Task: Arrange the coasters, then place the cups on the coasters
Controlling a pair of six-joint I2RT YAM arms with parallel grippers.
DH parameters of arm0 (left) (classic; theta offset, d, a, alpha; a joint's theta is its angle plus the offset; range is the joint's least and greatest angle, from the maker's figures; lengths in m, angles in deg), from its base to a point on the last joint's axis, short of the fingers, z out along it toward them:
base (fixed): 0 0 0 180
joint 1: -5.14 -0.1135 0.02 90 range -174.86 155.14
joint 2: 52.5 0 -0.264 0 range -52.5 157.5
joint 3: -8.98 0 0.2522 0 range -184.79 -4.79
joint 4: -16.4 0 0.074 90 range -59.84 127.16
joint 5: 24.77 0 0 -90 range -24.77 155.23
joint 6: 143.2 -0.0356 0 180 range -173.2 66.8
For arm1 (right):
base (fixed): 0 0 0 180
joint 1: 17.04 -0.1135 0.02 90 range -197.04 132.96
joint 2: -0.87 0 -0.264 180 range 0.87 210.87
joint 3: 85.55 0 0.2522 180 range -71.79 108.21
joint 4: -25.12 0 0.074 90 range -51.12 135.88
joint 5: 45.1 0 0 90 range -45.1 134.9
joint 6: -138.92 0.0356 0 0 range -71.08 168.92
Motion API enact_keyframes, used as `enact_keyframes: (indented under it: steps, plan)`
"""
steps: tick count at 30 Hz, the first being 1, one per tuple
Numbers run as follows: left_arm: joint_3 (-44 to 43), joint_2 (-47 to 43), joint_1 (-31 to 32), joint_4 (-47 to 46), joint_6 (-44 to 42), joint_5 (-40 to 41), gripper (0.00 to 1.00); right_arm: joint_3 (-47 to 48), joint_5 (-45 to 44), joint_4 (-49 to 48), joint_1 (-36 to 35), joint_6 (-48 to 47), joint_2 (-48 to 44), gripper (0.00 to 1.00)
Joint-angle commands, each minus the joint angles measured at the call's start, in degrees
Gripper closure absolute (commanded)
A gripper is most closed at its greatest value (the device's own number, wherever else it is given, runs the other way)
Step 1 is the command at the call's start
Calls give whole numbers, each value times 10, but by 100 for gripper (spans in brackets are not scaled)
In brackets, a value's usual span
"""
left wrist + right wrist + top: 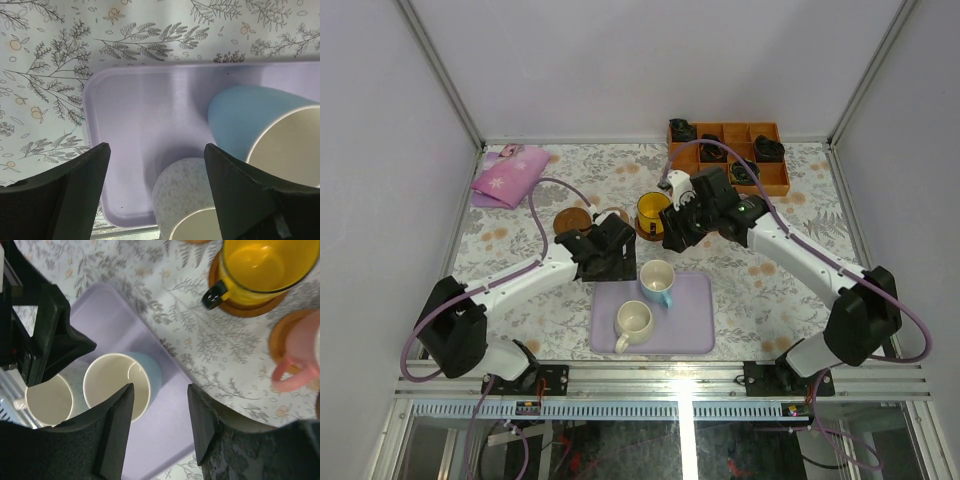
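A lavender tray (692, 335) holds a light blue cup (658, 283) and a cream cup (633, 323), both upright. My left gripper (155, 150) hangs open over the tray (135, 110), with the cream cup (187, 195) just below its gap and the blue cup (245, 117) to its right. My right gripper (160, 415) is open and empty beside the yellow cup. The yellow cup (260, 267) and the pink cup (300, 347) each stand on a coaster. A dark bare coaster (572, 220) lies left of the yellow cup (652, 210).
An orange compartment box (772, 181) stands at the back right. A pink cloth (508, 175) lies at the back left. A second round coaster (616, 212) is partly hidden behind my left arm. My left arm (40, 335) crosses the right wrist view.
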Motion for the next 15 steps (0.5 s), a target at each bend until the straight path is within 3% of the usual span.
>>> enact_keyframes:
  steps: [1, 15]
  plan:
    - [18, -7, 8, -35, -10, -26, 25, 31, 80, 39, -5, -31, 21, 46]
    - [92, -33, 52, -36, 36, -98, 27, 34, 52, 59, -52, -49, 69, 48]
